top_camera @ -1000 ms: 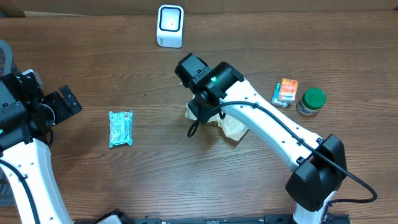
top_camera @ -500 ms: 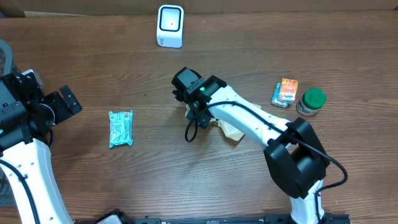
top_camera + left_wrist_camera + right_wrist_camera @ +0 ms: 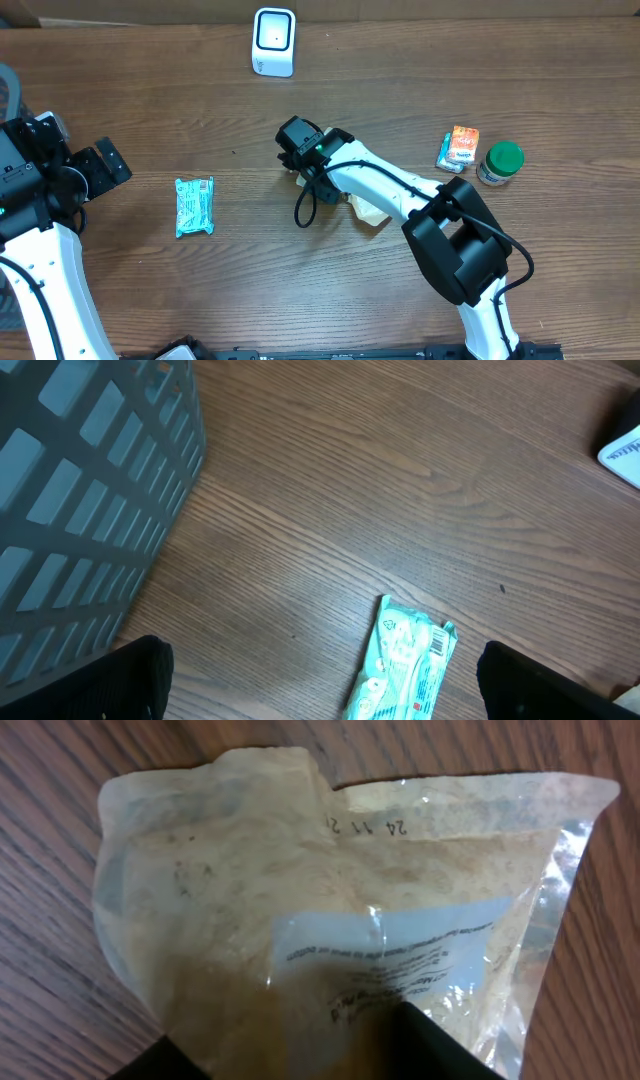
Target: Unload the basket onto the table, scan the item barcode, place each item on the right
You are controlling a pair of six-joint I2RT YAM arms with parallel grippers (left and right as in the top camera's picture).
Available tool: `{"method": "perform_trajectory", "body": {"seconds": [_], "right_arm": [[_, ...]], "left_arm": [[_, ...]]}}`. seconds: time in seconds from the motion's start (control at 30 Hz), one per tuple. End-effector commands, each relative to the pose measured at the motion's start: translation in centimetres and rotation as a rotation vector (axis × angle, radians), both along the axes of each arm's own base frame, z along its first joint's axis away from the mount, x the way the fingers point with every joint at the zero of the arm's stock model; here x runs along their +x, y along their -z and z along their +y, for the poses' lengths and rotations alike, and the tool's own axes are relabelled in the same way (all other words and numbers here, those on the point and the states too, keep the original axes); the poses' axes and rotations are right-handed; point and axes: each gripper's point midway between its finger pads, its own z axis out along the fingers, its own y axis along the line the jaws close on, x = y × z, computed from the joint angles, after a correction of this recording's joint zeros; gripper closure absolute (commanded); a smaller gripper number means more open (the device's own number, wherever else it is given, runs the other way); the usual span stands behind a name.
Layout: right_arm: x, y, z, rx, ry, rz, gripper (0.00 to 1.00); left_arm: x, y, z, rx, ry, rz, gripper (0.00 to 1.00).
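Your item looks to be the pouch [image 3: 340, 920], a clear bag of tan stuff lying flat near the middle of the table [image 3: 250, 290] with its printed label showing. The right gripper [image 3: 300, 1060] is down over the pouch's left end, a dark finger on each side of the label. You cannot tell from these views whether the jaws are pinching the film or only straddling it. Judge this as the pick-up step, with the scan not yet begun.

Next you need a firm pinch on the pouch and a lift. Then carry it up to the scanner [image 3: 273, 41] at the far edge, with the printed side turned to its window. The way between pouch and scanner is bare wood. An orange packet [image 3: 459, 148] and a jar [image 3: 500, 163] sit well to the right, and a green packet [image 3: 194, 206] well to the left. The left gripper [image 3: 335, 685] hangs spread wide near the left edge, beside a basket [image 3: 80, 490], holding nothing.
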Motion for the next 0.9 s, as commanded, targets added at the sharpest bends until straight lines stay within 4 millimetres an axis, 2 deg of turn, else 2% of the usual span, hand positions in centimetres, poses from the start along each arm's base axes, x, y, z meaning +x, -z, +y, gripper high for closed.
{"method": "perform_trajectory", "body": {"seconds": [0.0, 0.07, 0.1, 0.23, 0.37, 0.4, 0.57, 0.7, 0.77, 0.87], "right_arm": [[-0.6, 1.2, -1.0, -0.021, 0.037, 0.035, 0.56], [-0.6, 1.1, -0.9, -0.006, 0.084, 0.026, 0.64], [-0.6, 0.9, -0.8, 0.005, 0.125, 0.021, 0.73], [-1.0, -0.2, -0.1, 0.06, 0.234, 0.052, 0.81], [-2.6, -3.2, 2.9, 0.196, 0.239, 0.195, 0.9], [-3.0, -4.8, 4.1, 0.257, 0.232, 0.241, 0.92], [-4.7, -12.4, 9.3, 0.549, 0.173, 0.418, 0.96], [-5.7, -16.4, 11.7, 0.787, 0.117, 0.581, 0.96], [-5.8, -17.3, 12.1, 0.9, 0.068, 0.665, 0.96], [-5.2, -17.0, 12.4, 1.031, 0.057, 0.743, 0.96]], "left_arm": [[0.2, -0.6, 0.1, 0.018, 0.023, -0.012, 0.0], [0.2, -0.6, 0.1, 0.018, 0.023, -0.012, 0.0], [0.2, -0.6, 0.1, 0.018, 0.023, -0.012, 0.01], [0.2, -0.6, 0.1, 0.018, 0.023, -0.012, 0.0], [0.2, -0.6, 0.1, 0.018, 0.023, -0.012, 0.0], [0.2, -0.6, 0.1, 0.018, 0.023, -0.012, 0.0], [0.2, -0.6, 0.1, 0.018, 0.023, -0.012, 0.0], [0.2, -0.6, 0.1, 0.018, 0.023, -0.012, 0.0], [0.2, -0.6, 0.1, 0.018, 0.023, -0.012, 0.0], [0.2, -0.6, 0.1, 0.018, 0.023, -0.012, 0.0]]}}
